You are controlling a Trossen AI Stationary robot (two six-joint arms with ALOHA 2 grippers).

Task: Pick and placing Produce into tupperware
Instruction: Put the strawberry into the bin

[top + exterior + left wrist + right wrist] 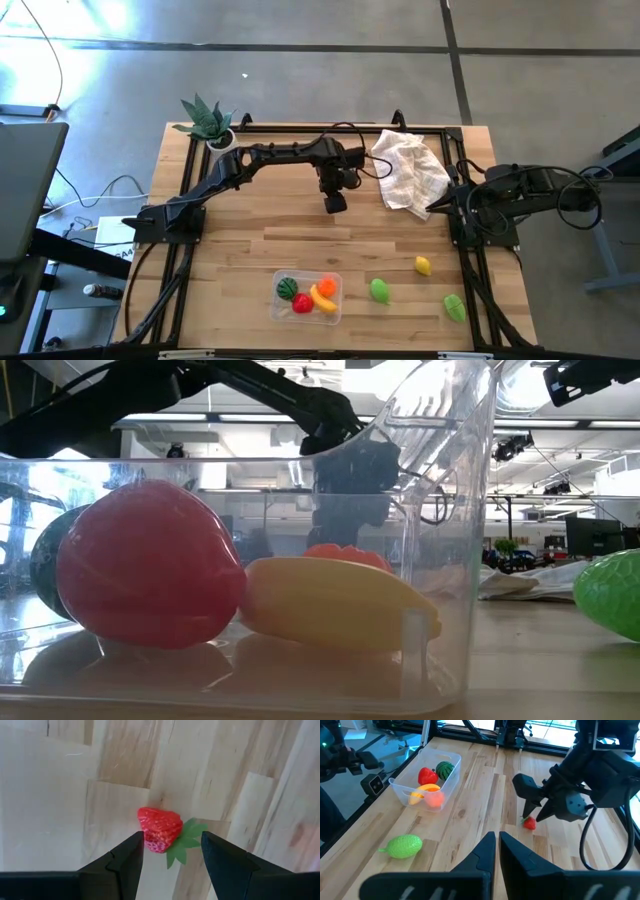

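Observation:
A red toy strawberry (160, 827) with green leaves lies on the wooden table (240, 250) near its middle. My left gripper (172, 837) points down over it, open, one finger on each side; I see no touch. In the right wrist view the strawberry (530, 823) lies just below that gripper (536, 812). The clear tupperware (308, 274) stands near the front edge and holds a red fruit (150, 560), a banana (340, 605), an orange piece (345, 552) and a dark green one (45, 570). My right gripper (497, 845) waits shut at the table's right side.
Loose produce lies to the right of the tupperware: a green piece (380, 290), a lemon (423, 265) and another green piece (455, 306). A crumpled white cloth (410, 170) lies at the far right, and a potted plant (210, 122) stands at the far left corner.

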